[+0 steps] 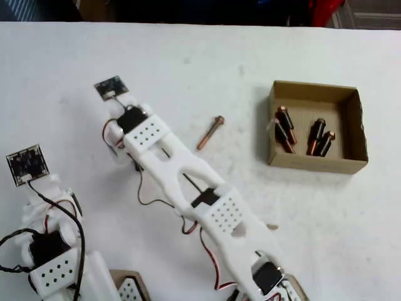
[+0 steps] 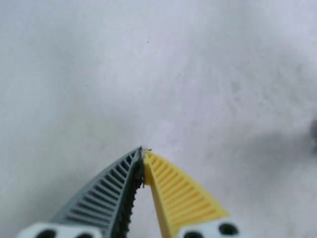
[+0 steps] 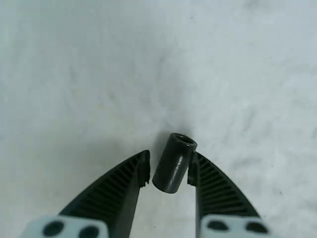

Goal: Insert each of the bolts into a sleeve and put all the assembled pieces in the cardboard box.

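Observation:
A black sleeve (image 3: 173, 162) lies on the white table between the fingers of my right gripper (image 3: 169, 156), which is open around it; the sleeve rests against one finger, with a gap to the other. My left gripper (image 2: 142, 149) is shut with nothing in it, its grey and yellow tips meeting over bare table. A copper bolt (image 1: 210, 133) lies loose on the table between the right arm (image 1: 182, 169) and the cardboard box (image 1: 313, 164). Several assembled bolt-and-sleeve pieces (image 1: 285, 128) lie inside the box.
The left arm (image 1: 53, 251) stands at the near left corner. The right arm stretches diagonally across the middle of the table, its own body covering its gripper from above. The table's far edge runs along the back.

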`<move>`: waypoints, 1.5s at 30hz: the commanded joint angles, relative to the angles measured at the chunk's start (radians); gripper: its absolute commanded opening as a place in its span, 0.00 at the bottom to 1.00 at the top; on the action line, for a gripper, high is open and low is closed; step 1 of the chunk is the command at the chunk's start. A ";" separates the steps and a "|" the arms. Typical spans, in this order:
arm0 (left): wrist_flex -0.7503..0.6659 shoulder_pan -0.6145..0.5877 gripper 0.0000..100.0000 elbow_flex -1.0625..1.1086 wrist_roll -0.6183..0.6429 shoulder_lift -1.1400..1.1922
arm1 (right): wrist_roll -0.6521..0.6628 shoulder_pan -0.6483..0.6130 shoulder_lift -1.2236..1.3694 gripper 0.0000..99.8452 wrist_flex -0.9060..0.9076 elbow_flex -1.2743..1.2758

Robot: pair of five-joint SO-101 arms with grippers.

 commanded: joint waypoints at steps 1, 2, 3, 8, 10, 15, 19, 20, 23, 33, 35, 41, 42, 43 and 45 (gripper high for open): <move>-0.035 -0.012 0.02 -0.005 -0.009 -0.013 | -0.068 0.007 -0.015 0.12 -0.025 -0.040; -0.035 -0.012 0.02 -0.005 -0.009 -0.013 | -0.089 0.016 -0.015 0.12 -0.025 -0.040; -0.035 -0.012 0.02 -0.005 -0.009 -0.013 | -0.104 0.024 -0.008 0.12 -0.027 -0.043; -0.035 -0.012 0.02 -0.005 -0.009 -0.013 | -0.132 0.038 0.061 0.12 -0.054 -0.068; -0.035 -0.012 0.02 -0.005 -0.009 -0.013 | -0.146 0.039 0.081 0.12 -0.050 -0.091; -0.035 -0.012 0.02 -0.003 -0.009 -0.013 | -0.141 0.045 0.088 0.11 -0.048 -0.114; -0.035 -0.012 0.02 -0.002 -0.009 -0.013 | -0.143 0.051 0.122 0.11 -0.050 -0.121; -0.035 -0.012 0.02 0.003 -0.011 -0.013 | -0.143 0.051 0.130 0.11 -0.050 -0.121; -0.044 -0.012 0.03 0.006 -0.011 -0.013 | -0.140 0.051 0.143 0.11 -0.048 -0.121; -0.043 -0.012 0.03 0.006 -0.011 -0.013 | -0.140 0.051 0.176 0.11 0.013 -0.121; -0.043 -0.012 0.03 0.006 -0.011 -0.013 | -0.140 0.051 0.176 0.11 0.039 -0.121; -0.043 -0.012 0.03 0.006 -0.011 -0.013 | -0.140 0.050 0.177 0.11 0.104 -0.121; -0.043 -0.012 0.03 0.006 -0.011 -0.013 | -0.140 0.050 0.177 0.11 0.120 -0.121; -0.043 -0.012 0.03 0.006 -0.011 -0.013 | -0.140 0.050 0.176 0.09 0.134 -0.121; -0.043 -0.012 0.03 0.006 -0.011 -0.013 | -0.138 0.050 0.176 0.05 0.143 -0.121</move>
